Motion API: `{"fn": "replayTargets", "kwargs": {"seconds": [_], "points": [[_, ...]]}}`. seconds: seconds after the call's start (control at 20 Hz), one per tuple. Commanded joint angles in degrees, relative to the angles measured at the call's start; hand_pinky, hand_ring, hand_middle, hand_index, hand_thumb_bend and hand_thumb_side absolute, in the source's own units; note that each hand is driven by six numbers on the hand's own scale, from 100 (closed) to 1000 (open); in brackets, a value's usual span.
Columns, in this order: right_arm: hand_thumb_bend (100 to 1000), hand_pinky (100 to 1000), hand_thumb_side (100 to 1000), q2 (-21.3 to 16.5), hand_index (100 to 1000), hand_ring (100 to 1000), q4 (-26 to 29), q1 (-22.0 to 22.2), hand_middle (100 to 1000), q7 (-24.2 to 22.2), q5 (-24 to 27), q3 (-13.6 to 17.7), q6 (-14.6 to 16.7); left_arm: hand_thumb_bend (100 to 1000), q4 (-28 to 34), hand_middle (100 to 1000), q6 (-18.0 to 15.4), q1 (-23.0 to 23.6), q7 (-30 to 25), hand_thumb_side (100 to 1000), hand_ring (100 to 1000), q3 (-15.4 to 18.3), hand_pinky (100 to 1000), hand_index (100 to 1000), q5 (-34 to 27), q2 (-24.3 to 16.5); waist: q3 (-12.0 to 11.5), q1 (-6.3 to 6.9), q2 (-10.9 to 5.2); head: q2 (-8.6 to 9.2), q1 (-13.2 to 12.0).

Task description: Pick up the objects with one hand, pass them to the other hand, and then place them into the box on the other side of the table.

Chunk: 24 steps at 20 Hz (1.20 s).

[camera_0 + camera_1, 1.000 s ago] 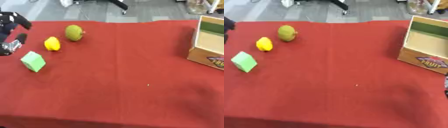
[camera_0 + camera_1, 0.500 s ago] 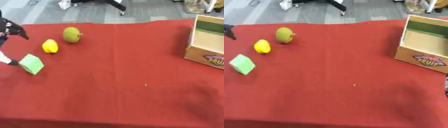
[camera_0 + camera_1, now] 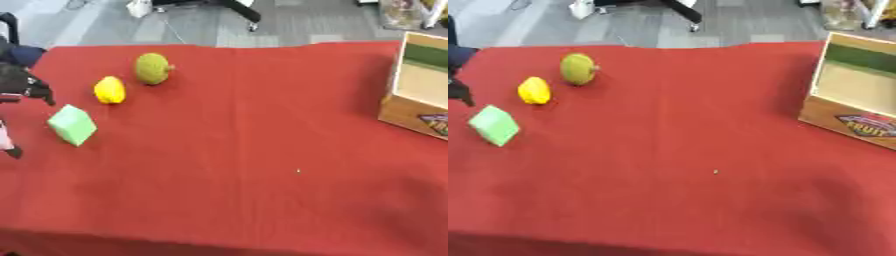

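Your left hand is cut off by the left edge in the left eye view; only dark fingers and a pale tip lower down show, so you cannot tell how the fingers stand. In the right eye view only a dark sliver of it remains at that edge. The box on the right is cropped by the picture's edge in both views, and its inside is partly in view. The lettering on its front panel is partly cut off. The red surface runs off the bottom.
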<state>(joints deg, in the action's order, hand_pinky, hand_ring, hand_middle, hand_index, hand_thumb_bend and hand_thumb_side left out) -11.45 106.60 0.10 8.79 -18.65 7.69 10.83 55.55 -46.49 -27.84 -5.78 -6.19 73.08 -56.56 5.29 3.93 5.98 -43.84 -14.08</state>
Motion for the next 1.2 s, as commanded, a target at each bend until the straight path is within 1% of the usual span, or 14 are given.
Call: {"fn": "replayTargets", "kwargs": {"seconds": [0.05, 0.25, 0.4, 0.45, 0.7, 0.75, 0.8, 1.0, 1.05, 1.1, 1.2], "points": [[100, 681, 691, -1.1, 726, 838, 0.5, -0.2, 375, -0.2, -0.2, 0.0, 0.1, 847, -0.7, 752, 0.0, -1.1, 2.3, 563, 773, 0.8, 790, 843, 1.3, -1.6, 0.0, 0.53, -1.38, -0.28, -0.6], [100, 681, 692, -1.1, 726, 838, 0.5, -0.2, 375, -0.2, -0.2, 0.0, 0.0, 805, -2.0, 747, 0.2, -1.6, 4.2, 517, 766, 0.9, 787, 838, 1.9, -0.9, 0.0, 0.52, -1.38, -0.28, -0.5], [100, 681, 692, -1.0, 726, 838, 0.5, -0.2, 375, -0.2, -0.2, -0.1, 0.0, 791, -3.2, 747, 0.5, -2.5, 5.3, 489, 765, 1.0, 785, 837, 2.5, 0.0, 0.1, 0.49, -1.38, -0.28, -0.6], [100, 681, 692, -1.0, 726, 838, 0.5, -0.2, 375, -0.2, -0.2, -0.1, 0.0, 779, -3.7, 746, 0.7, -2.9, 5.7, 467, 764, 1.0, 784, 836, 2.9, 0.3, 0.1, 0.47, -1.37, -0.28, -0.6], [100, 681, 693, -0.9, 726, 839, 0.5, -0.3, 375, -0.2, -0.1, -0.1, 0.0, 729, -6.7, 750, 2.1, -4.9, 8.3, 407, 767, 1.5, 783, 837, 5.7, 2.7, 0.2, 0.28, -1.24, -0.28, -0.7], [100, 681, 693, -0.8, 726, 839, 0.5, -0.3, 375, -0.3, -0.1, -0.1, 0.0, 723, -7.3, 750, 2.3, -5.3, 8.8, 384, 768, 1.6, 784, 836, 6.4, 3.2, 0.3, 0.24, -1.21, -0.28, -0.7], [100, 681, 693, -0.8, 726, 839, 0.5, -0.3, 375, -0.3, -0.1, -0.2, 0.1, 699, -7.9, 750, 2.5, -5.8, 9.5, 363, 770, 1.8, 785, 835, 7.0, 3.8, 0.3, 0.2, -1.18, -0.28, -0.7], [100, 681, 693, -0.6, 726, 839, 0.5, -0.4, 375, -0.3, 0.0, -0.2, 0.1, 684, -10.3, 754, 3.4, -7.4, 12.3, 352, 775, 2.0, 789, 835, 9.8, 5.6, 0.6, 0.07, -1.05, -0.28, -0.8], [100, 681, 695, -0.6, 726, 839, 0.5, -0.5, 375, -0.3, 0.0, -0.2, 0.1, 667, -10.8, 753, 3.5, -7.8, 12.8, 382, 775, 2.0, 789, 834, 10.5, 5.9, 0.6, 0.05, -1.02, -0.28, -0.8], [100, 681, 694, -0.5, 726, 838, 0.6, -0.5, 375, -0.3, 0.0, -0.2, 0.1, 663, -11.3, 752, 3.4, -8.0, 13.2, 348, 777, 2.0, 791, 832, 11.1, 6.3, 0.7, 0.03, -0.99, -0.28, -0.9], [100, 681, 695, -0.5, 726, 839, 0.5, -0.5, 375, -0.4, 0.0, -0.2, 0.1, 627, -12.1, 754, 2.9, -8.4, 13.5, 343, 788, 2.0, 802, 831, 12.2, 7.0, 0.7, 0.03, -0.95, -0.28, -1.0]]}}
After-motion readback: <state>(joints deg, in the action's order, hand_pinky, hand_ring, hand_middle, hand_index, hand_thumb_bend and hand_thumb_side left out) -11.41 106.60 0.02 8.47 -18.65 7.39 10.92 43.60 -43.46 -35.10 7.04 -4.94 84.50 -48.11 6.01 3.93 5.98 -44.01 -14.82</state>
